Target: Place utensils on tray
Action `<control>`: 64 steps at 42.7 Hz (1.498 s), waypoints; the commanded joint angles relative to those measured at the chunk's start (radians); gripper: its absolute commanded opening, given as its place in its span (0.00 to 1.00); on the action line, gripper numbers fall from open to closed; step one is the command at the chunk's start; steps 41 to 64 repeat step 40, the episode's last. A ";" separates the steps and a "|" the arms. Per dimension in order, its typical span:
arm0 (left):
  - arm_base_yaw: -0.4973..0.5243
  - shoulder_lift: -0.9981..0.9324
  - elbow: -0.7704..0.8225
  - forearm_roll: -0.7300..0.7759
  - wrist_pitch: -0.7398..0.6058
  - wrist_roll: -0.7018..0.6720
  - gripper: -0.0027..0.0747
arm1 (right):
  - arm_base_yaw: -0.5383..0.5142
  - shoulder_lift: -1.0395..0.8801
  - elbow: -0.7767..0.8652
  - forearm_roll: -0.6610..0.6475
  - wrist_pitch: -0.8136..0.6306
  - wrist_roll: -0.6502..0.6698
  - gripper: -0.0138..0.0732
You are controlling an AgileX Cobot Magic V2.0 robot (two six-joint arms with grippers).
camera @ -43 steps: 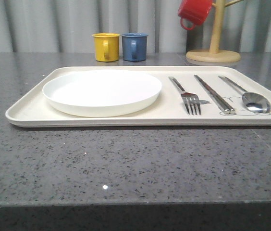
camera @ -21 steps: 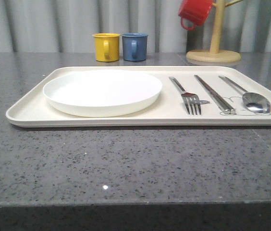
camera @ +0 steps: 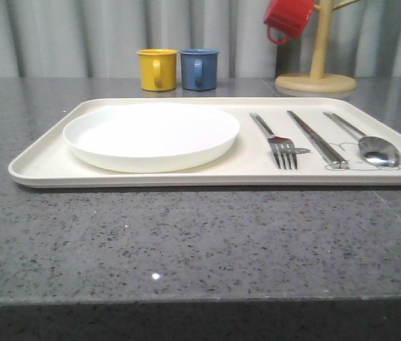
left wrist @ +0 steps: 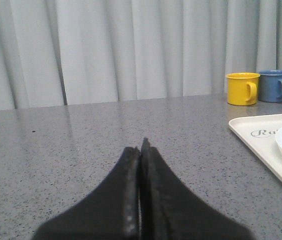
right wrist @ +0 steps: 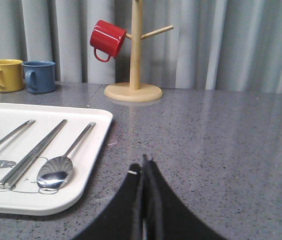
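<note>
**A:** What holds what on the counter [camera: 186, 234]?

**B:** A large cream plastic tray [camera: 37, 167] with rounded corners and a low raised rim lies flat on speckled grey stone. On its left half sits a round, shallow white plate [camera: 151, 135], smooth and with nothing on it. On the right half three metal utensils lie side by side, handles pointing far, none touching: a slim silver fork [camera: 275, 140] nearest the plate, then a pair of long flat chopsticks [camera: 316, 138] pressed together, then a long-handled spoon [camera: 367, 142] with a shiny bowl at the near end, closest to the tray's right rim.

**A:** Any markings on the tray?

**B:** A thin line drawing under the chopstick tips and the spoon bowl, and script lettering near the left corner, partly seen from the left wrist camera.

**A:** What lies beyond the tray?

**B:** A yellow mug [camera: 157, 69] and a blue mug [camera: 199, 68] stand close together behind it, both glossy. Far right, a red mug [camera: 288, 18] hangs from a pale wooden mug tree [camera: 316, 74] with a round base.

**A:** And the claws?

**B:** Both are off the tray, low over bare counter. The left claw [left wrist: 141, 150] is left of the tray, its black fingers pressed together on nothing. The right claw [right wrist: 144, 167] is right of the tray, likewise closed and gripping nothing.
</note>
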 commanded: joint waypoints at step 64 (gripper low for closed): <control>-0.006 -0.021 0.005 -0.008 -0.084 -0.003 0.01 | -0.028 -0.016 -0.005 -0.007 -0.085 -0.007 0.08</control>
